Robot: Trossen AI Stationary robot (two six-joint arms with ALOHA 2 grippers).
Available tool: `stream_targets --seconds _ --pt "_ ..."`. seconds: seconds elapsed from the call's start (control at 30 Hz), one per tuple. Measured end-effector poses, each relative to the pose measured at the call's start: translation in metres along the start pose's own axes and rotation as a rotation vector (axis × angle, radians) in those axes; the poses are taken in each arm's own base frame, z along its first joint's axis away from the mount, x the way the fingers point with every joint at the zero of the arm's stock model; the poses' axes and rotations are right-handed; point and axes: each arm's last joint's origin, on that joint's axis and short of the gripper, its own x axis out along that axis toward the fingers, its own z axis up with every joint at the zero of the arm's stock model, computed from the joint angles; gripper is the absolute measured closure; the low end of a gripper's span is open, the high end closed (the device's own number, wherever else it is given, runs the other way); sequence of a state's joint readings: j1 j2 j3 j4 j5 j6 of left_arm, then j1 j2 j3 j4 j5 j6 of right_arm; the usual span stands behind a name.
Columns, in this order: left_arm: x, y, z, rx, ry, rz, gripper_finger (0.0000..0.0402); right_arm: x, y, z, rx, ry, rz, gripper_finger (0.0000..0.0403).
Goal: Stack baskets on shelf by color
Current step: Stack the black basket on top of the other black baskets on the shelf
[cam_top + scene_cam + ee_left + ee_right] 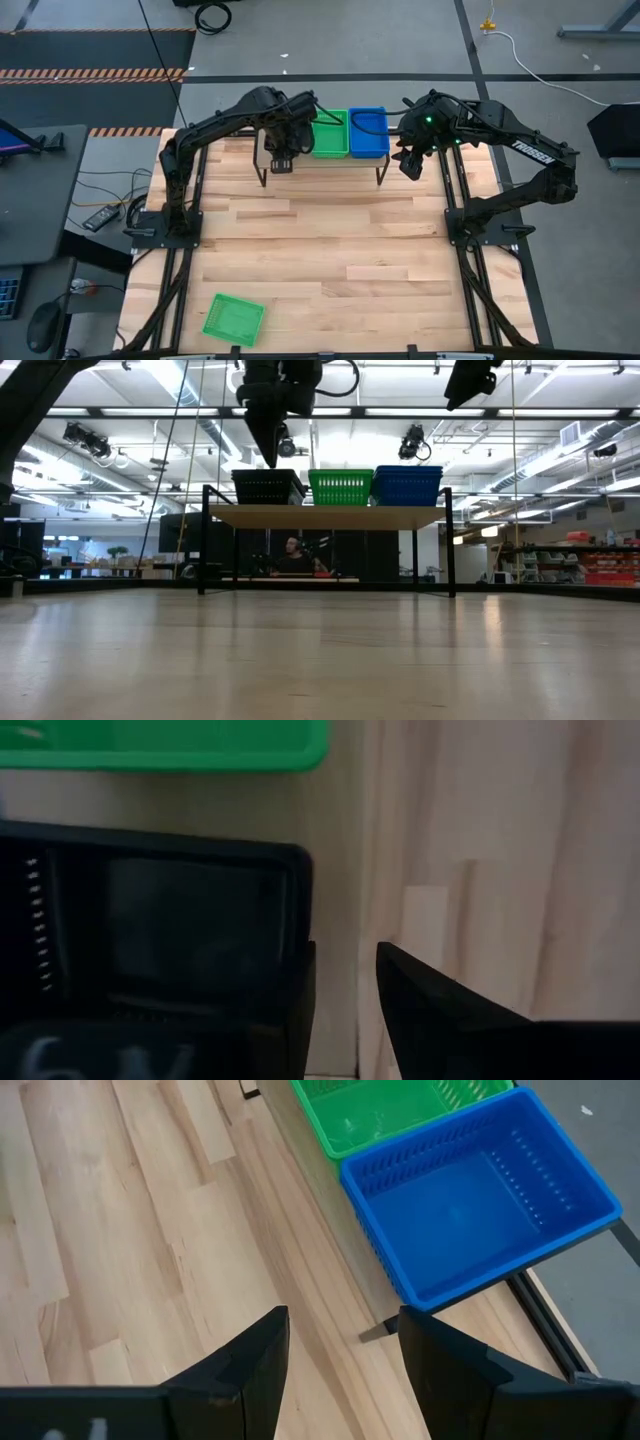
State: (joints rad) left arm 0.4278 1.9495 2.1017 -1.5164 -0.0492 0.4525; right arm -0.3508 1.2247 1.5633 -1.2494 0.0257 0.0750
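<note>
The baskets look light and stiff, thin perforated plastic with smooth, somewhat slippery walls; in my judgement the best hold is across one rim wall, pinched near its middle so the tray hangs level. On the shelf at the far edge of the worktop stand a black stack, a green stack and a blue stack side by side. One more green basket lies alone near the worktop's front left corner, well apart from both arms. The left pincer hangs over the black stack; its wrist view shows one finger inside the black wall and the other outside, but whether they grip it I cannot tell. The right pincer hovers just beside the blue stack, fingers parted and holding nothing
</note>
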Motion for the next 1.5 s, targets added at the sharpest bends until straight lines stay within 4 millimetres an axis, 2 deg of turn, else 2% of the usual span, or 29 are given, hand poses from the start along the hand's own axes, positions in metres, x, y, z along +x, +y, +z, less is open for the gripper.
stream_targets --seconds 0.2,0.33,0.43,0.63,0.8,0.9,1.1,1.5 --pt "-0.008 -0.013 -0.001 -0.021 0.052 0.092 0.0272 0.000 0.000 0.000 0.000 0.001 0.000 0.0208" --pt "-0.018 -0.027 -0.002 0.005 0.048 0.105 0.0246 0.000 0.000 0.000 -0.009 0.000 0.000 0.0208" --pt "-0.021 -0.031 -0.001 0.020 0.052 0.146 0.0224 0.000 0.000 0.000 -0.024 -0.006 0.000 0.0208" --pt "-0.015 -0.012 -0.004 0.019 0.059 0.173 0.0192 0.000 0.000 0.002 -0.029 -0.026 0.002 0.0208" --pt "0.001 0.010 -0.016 -0.013 0.092 0.113 0.0184 0.000 0.000 0.002 -0.025 -0.025 0.002 0.0208" --pt "0.013 0.016 -0.022 -0.016 0.122 0.065 0.0186 0.000 0.000 0.002 -0.016 -0.023 0.002 0.0208" --pt "0.028 0.009 -0.023 -0.002 0.159 0.012 0.0204 0.000 0.000 0.002 -0.016 -0.023 0.002 0.0208" --pt "0.031 0.005 -0.024 -0.079 0.190 0.003 0.0290 0.000 0.000 0.002 -0.024 -0.023 0.002 0.0208"
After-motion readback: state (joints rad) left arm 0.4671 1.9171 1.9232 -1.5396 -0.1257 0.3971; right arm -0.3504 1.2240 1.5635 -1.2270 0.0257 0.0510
